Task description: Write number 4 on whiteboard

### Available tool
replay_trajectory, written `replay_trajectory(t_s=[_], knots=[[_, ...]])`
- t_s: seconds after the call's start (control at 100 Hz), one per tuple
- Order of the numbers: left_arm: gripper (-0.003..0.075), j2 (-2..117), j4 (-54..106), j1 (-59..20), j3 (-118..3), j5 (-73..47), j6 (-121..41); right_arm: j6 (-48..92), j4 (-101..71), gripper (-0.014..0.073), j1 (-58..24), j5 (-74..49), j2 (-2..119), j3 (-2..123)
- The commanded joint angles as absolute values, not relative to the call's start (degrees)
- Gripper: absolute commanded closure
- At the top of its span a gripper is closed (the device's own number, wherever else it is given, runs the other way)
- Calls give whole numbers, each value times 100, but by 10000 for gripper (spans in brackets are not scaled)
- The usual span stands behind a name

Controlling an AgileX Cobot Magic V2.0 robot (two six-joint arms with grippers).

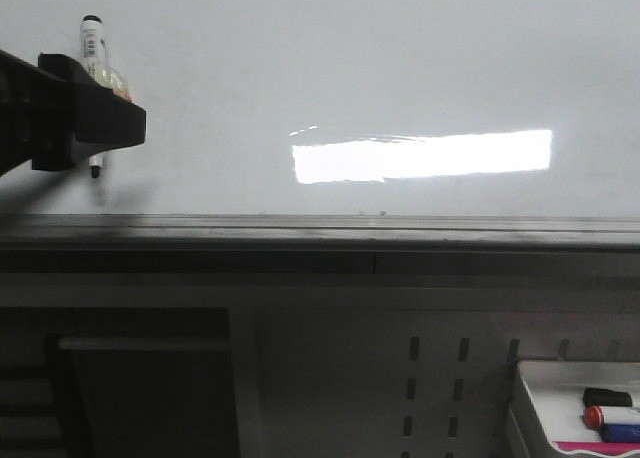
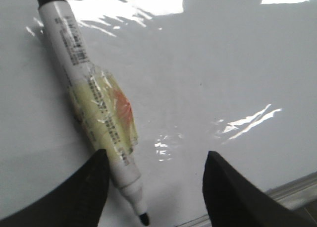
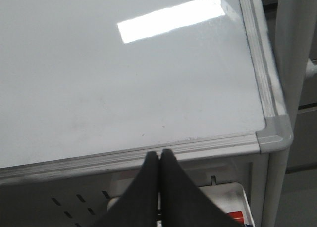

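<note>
The left hand (image 1: 95,128) is open around a marker (image 2: 94,113) near the whiteboard (image 1: 400,68) (no 4 yet). It sits crooked, so it could slip. The right hand (image 3: 159,160) is pressed together.

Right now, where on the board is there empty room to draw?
Most of the whiteboard is bare: everything from the marker across to the right edge, around the light reflection. It is crowded only at far left, where the left end effector is open around the marker.
</note>
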State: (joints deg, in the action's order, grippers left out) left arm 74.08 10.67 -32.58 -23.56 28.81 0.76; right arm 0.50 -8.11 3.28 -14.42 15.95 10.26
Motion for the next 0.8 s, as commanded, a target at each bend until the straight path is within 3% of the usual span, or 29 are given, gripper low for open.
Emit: replay_trajectory(t_s=[0.0,0.44,0.61,0.79], knots=[[316,7415,1380,-3293,-2542,3430,129,48,-824,658,355,-969,1690,1238],[316,7455,1834,-3293,-2542,3418,129,48,-824,658,355,-951,1690,1238],[388,7728,1877,-3293,-2542,3570,129,48,-824,658,355,-951,1690,1238],[414,7904,1838,-3293,-2542,3583,129,48,-824,658,355,-951,1690,1238]])
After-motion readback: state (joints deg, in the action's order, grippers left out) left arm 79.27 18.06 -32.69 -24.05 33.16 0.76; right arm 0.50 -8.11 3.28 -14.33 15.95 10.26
